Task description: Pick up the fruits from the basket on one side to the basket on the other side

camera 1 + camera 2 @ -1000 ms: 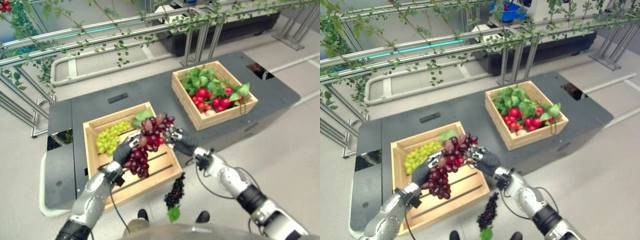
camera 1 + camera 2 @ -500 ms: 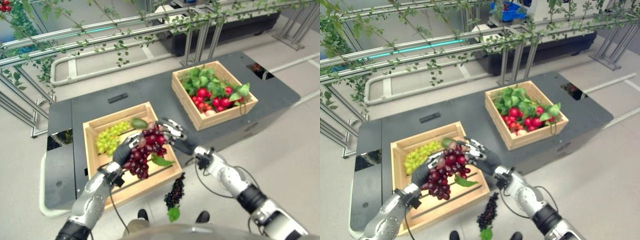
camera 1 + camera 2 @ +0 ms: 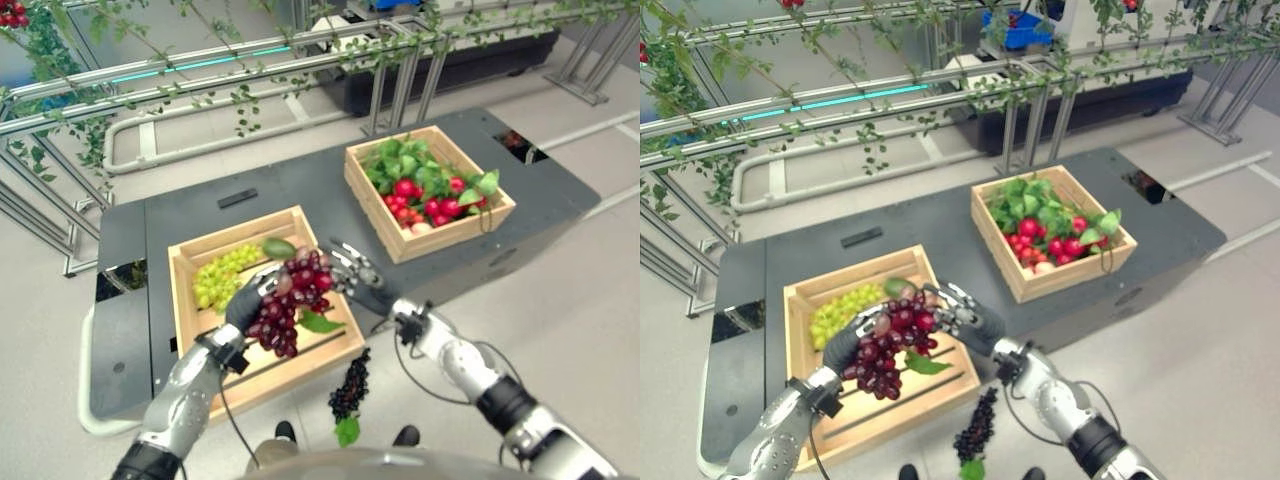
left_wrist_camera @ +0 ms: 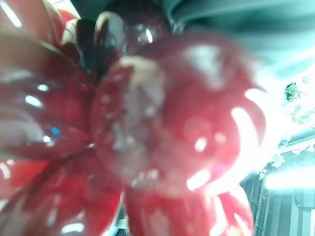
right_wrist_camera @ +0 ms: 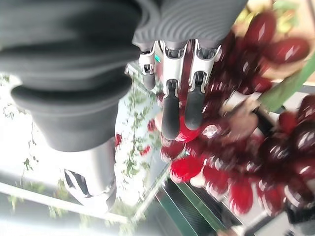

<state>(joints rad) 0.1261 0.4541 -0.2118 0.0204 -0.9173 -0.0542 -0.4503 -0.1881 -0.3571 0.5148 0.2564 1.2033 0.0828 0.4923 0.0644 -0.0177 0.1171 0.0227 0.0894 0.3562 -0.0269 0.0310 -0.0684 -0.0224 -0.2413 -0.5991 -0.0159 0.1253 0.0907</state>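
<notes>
Left hand (image 3: pixel 248 305) is curled round the upper part of a red grape bunch (image 3: pixel 288 305), held above the near wooden crate (image 3: pixel 188 322) so the cluster hangs free. Right hand (image 3: pixel 357 280) sits just beside the bunch, fingers (image 5: pixel 170 105) relaxed and nearly straight, against the grapes – having just let go of the bunch. Green grapes (image 3: pixel 220 274) lie in the same crate; the far crate (image 3: pixel 452 228) holds red fruit and leaves. A dark bunch (image 3: pixel 349 385) lies on the floor. No legible labels or writing.
</notes>
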